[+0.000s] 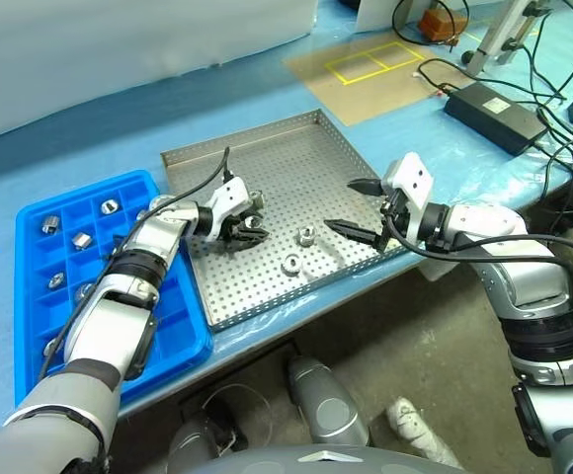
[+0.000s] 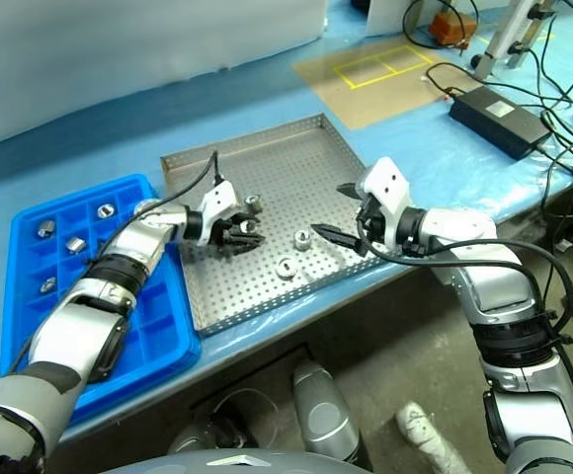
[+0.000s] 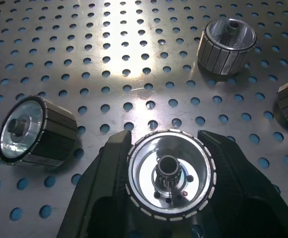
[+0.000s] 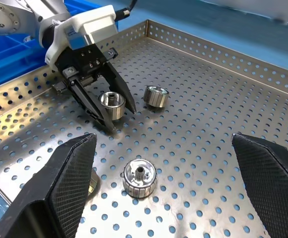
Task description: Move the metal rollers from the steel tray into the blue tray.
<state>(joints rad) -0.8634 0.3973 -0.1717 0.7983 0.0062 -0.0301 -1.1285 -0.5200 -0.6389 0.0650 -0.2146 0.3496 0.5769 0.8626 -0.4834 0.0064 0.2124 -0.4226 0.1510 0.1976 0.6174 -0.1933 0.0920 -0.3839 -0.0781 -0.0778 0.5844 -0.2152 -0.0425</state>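
The left gripper (image 4: 115, 110) pinches one of the metal rollers (image 3: 170, 180) just above the steel tray (image 1: 306, 138), fingers (image 3: 104, 188) clamped on its ribbed sides. Best to lift it straight up, clear the rim, then carry it toward nine o'clock to a free cell of the blue tray (image 1: 30, 217). The right gripper (image 1: 358, 207) hovers spread wide at three o'clock. A blue-covered surface (image 1: 119, 128) carries both trays; cables and a black power brick (image 1: 494, 116) lie at one o'clock.
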